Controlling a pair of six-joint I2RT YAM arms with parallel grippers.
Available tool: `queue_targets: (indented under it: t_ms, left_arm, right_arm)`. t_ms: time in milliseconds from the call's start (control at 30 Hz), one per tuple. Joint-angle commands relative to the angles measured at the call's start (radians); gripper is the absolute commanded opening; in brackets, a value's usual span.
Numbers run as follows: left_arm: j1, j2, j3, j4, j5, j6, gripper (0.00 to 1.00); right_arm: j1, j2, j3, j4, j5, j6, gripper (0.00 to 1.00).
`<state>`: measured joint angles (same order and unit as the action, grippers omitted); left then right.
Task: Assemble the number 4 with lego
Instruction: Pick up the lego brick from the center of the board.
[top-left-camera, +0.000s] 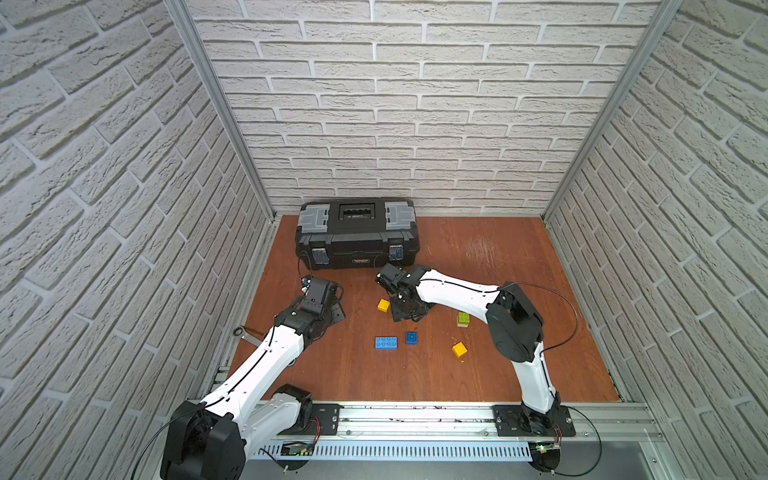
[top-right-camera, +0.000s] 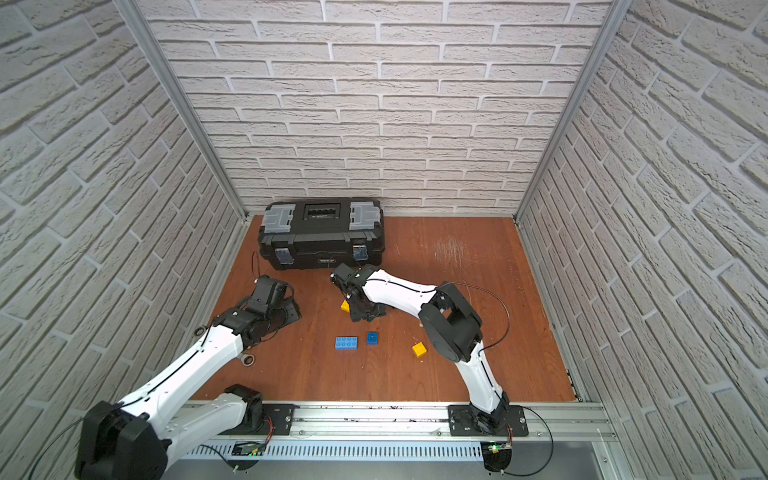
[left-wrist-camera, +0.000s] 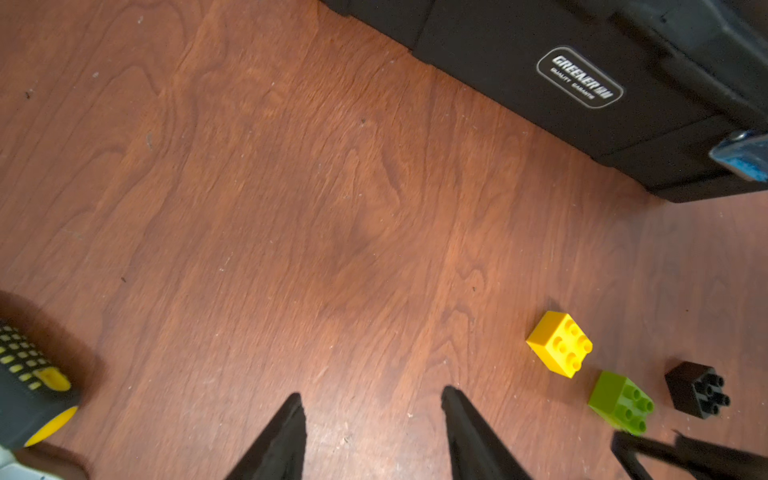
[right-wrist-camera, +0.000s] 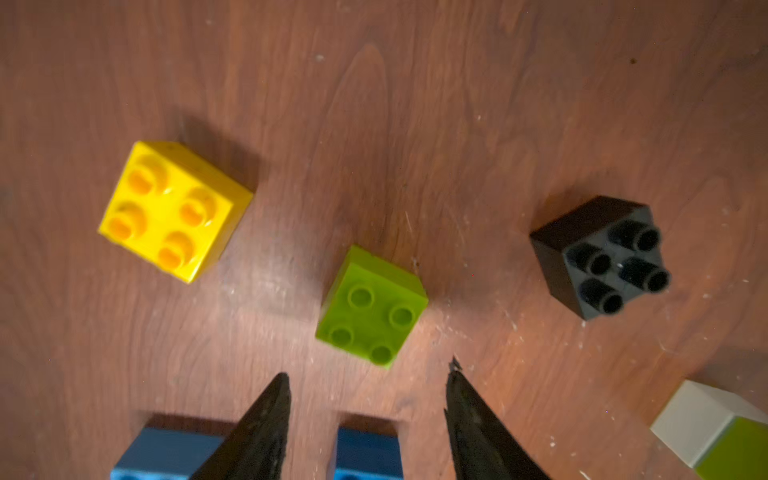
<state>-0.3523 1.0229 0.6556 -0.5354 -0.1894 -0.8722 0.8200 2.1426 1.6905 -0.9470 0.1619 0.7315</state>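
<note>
Loose lego lies on the wooden floor. In the right wrist view my right gripper (right-wrist-camera: 368, 378) is open and empty, hanging just short of a lime green brick (right-wrist-camera: 372, 307). A yellow brick (right-wrist-camera: 174, 212) and a black brick (right-wrist-camera: 602, 257) flank the green one. A small blue brick (right-wrist-camera: 368, 451) and a longer blue brick (right-wrist-camera: 166, 453) lie below the fingers, and a white-and-green pair (right-wrist-camera: 715, 432) sits off to the side. In a top view a second yellow brick (top-left-camera: 459, 349) lies apart. My left gripper (left-wrist-camera: 372, 395) is open over bare floor. No number 4 is assembled.
A big black toolbox (top-left-camera: 356, 235) stands against the back wall, close behind both grippers. A screwdriver handle (left-wrist-camera: 29, 395) lies beside the left gripper. A wrench (top-right-camera: 247, 359) rests near the left wall. Brick-pattern walls close in three sides, with a metal rail (top-left-camera: 415, 419) in front.
</note>
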Motion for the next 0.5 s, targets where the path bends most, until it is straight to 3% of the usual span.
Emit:
queue_targets:
  t_ms: [0, 200, 467]
  left_arm:
    - [0.009, -0.014, 0.021, -0.022, -0.01, -0.004, 0.56]
    - [0.015, -0.027, 0.018, -0.027, -0.007, 0.019, 0.56]
    - [0.019, -0.037, 0.004, -0.015, -0.001, 0.027, 0.56]
  right_arm:
    - [-0.009, 0.037, 0.068, -0.06, 0.026, 0.055, 0.59]
    - [-0.01, 0.098, 0.106, -0.075, 0.022, 0.08, 0.57]
    - [-0.01, 0.106, 0.106, -0.084, 0.042, 0.085, 0.39]
